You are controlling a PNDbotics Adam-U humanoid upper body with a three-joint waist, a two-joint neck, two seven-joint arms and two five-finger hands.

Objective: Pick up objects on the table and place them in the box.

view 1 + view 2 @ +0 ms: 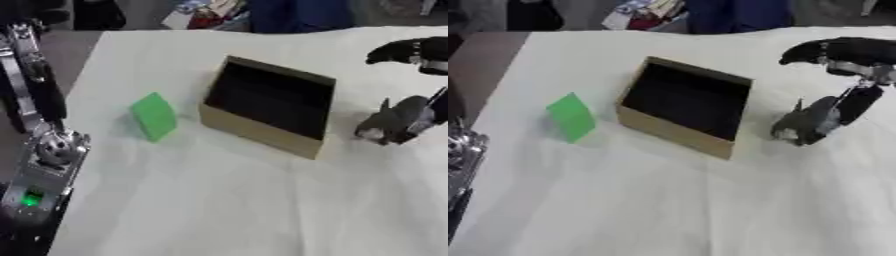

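Matt cardboard box (677, 134) (dark inside) on a white cloth-covered table (710, 210).

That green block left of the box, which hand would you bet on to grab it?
Probably the left. The green block lies on the left side of the box, the side the left arm comes from. The right hand is beyond the box, which stands in its way.

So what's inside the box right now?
The box interior looks dark and nothing shows in it, though its near wall hides the front part of the floor. The green object stands on the table to its left.
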